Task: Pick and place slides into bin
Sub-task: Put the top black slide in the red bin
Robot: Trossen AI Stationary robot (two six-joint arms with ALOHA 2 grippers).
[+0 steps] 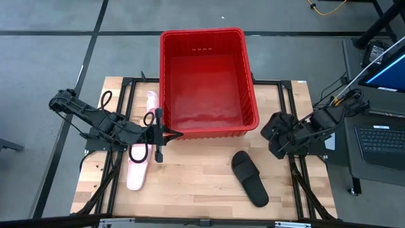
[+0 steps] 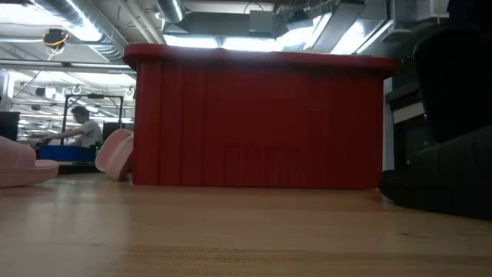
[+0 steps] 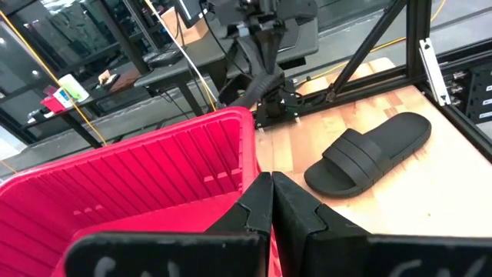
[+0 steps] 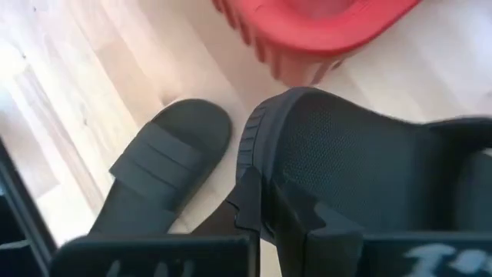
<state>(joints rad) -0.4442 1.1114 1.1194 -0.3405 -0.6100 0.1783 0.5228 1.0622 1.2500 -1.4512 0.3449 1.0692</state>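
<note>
Carrying a matte black open-toe slide sandal point(image 4: 369, 154) in the right gripper point(image 1: 276, 136), fingers clamped on its edge, just off the near right corner of the large bright red slotted plastic crate point(image 1: 250, 95); judged to be mid-transfer, sandal lifted but not yet over the rim; crate looks bare inside from above. Waiting flat on the pale wooden tabletop point(image 1: 196, 187), a second matte black slide point(image 1: 249, 178), near the front edge and well apart from the crate; lying along the crate's left side, two pale pink slides, one point(image 1: 152, 104) by the crate wall, the other point(image 1: 137, 168) nearer the front. Hovering at the crate's near left corner, the left gripper point(image 1: 169, 133), fingers pressed together on nothing, idle. Next, by the look of it: swing inward over the open crate, clear the tall rim, then part the fingers; afterwards, back for the black slide on the table.
</note>
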